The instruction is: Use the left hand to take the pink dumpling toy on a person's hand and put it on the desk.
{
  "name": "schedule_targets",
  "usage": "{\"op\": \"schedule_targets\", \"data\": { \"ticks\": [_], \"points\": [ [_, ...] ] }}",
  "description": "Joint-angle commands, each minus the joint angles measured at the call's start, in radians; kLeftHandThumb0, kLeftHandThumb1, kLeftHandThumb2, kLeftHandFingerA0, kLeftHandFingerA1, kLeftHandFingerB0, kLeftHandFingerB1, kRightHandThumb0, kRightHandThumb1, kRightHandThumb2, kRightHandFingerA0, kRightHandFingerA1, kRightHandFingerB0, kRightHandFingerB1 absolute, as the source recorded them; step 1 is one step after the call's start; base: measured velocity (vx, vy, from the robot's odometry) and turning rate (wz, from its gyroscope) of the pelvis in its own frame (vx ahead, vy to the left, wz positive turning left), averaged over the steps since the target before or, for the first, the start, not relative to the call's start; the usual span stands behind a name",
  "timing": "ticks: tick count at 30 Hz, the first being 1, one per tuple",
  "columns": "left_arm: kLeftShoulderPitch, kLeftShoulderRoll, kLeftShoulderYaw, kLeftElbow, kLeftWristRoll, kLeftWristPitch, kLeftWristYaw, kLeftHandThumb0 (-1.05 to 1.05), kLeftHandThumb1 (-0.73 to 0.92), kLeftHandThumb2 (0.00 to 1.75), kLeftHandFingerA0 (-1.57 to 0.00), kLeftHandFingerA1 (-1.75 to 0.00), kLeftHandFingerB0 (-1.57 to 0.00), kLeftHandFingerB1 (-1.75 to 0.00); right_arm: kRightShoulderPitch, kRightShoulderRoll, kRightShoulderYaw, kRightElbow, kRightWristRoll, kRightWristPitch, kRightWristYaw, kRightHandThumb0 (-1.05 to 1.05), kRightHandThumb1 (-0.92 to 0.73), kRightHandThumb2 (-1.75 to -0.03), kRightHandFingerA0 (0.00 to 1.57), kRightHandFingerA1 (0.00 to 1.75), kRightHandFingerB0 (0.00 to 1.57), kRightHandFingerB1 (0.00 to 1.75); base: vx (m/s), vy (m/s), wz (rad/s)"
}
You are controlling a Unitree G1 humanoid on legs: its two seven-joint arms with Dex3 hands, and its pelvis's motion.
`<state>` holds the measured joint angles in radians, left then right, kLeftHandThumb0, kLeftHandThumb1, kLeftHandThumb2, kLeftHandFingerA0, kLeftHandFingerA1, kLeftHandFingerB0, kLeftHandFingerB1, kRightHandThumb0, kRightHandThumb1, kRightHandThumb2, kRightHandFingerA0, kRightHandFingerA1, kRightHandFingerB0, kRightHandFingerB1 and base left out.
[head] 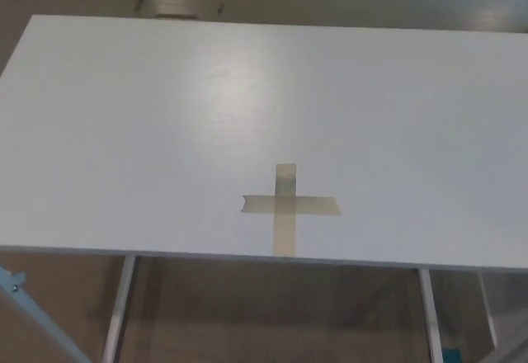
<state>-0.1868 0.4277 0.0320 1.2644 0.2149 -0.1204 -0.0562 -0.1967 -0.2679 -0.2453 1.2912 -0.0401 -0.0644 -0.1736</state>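
A white desk [165, 132] fills most of the head view. A cross of tan tape [287, 205] is stuck near its front edge, a little right of the middle. No pink dumpling toy shows anywhere in the picture. No person's hand is in view. Neither of my hands nor any part of my arms shows.
The desk's front edge [247, 256] runs across the lower part of the picture, with metal legs [120, 309] and brown floor below it. A blue frame piece [25, 301] shows at the bottom left corner. Floor lies beyond the far edge.
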Motion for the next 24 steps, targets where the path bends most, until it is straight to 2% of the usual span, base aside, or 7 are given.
{"op": "schedule_targets", "data": {
  "ticks": [1, 5, 6, 8, 9, 14, 24],
  "points": [
    [-0.002, 0.007, 0.004, 0.025, -0.013, -0.034, -0.003, -0.36, 0.65, 0.6, -0.7, -0.53, -0.58, -0.41, 0.001, 0.0, -0.025, 0.016, 0.032, -0.014, -0.008, -0.24, -0.81, -0.64, 0.79, 0.57, 0.57, 0.44, 0.0, 0.0, 0.0],
    [-0.002, 0.009, -0.001, 0.026, -0.009, -0.038, -0.004, -0.36, 0.65, 0.6, -0.7, -0.53, -0.58, -0.41, 0.004, -0.002, 0.001, 0.017, 0.006, -0.013, -0.015, -0.27, -0.81, -0.63, 0.78, 0.56, 0.63, 0.47, 0.0, 0.0, 0.0],
    [-0.002, 0.01, -0.001, 0.027, -0.009, -0.039, -0.005, -0.36, 0.65, 0.6, -0.7, -0.53, -0.58, -0.41, 0.005, 0.001, -0.006, 0.017, 0.014, -0.02, -0.012, -0.29, -0.79, -0.62, 0.8, 0.66, 0.63, 0.47, 0.0, 0.0, 0.0],
    [-0.003, 0.009, 0.0, 0.029, -0.01, -0.042, -0.004, -0.36, 0.65, 0.6, -0.69, -0.54, -0.58, -0.41, 0.004, 0.003, -0.013, 0.019, 0.026, -0.023, -0.003, -0.31, -0.77, -0.61, 0.79, 0.58, 0.58, 0.45, 0.0, 0.0, 0.0],
    [-0.002, 0.009, -0.001, 0.03, -0.009, -0.043, -0.004, -0.36, 0.65, 0.6, -0.69, -0.55, -0.57, -0.41, 0.001, 0.002, -0.01, 0.021, 0.024, -0.01, 0.005, -0.34, -0.74, -0.61, 0.64, 0.46, 0.53, 0.42, 0.0, 0.0, 0.0],
    [0.006, 0.009, -0.002, 0.032, -0.008, -0.053, -0.004, -0.36, 0.65, 0.6, -0.69, -0.54, -0.56, -0.41, 0.002, -0.002, -0.01, 0.029, 0.029, 0.016, 0.042, -0.38, -0.72, -0.62, 0.52, 0.42, 0.4, 0.38, 0.0, 0.0, 0.0],
    [0.011, 0.01, 0.001, 0.031, -0.012, -0.056, -0.004, -0.36, 0.64, 0.6, -0.69, -0.5, -0.55, -0.4, 0.002, -0.005, 0.011, 0.029, 0.014, 0.02, 0.061, -0.42, -0.71, -0.61, 0.66, 0.47, 0.52, 0.41, 0.0, 0.0, 0.0]
  ]
}}
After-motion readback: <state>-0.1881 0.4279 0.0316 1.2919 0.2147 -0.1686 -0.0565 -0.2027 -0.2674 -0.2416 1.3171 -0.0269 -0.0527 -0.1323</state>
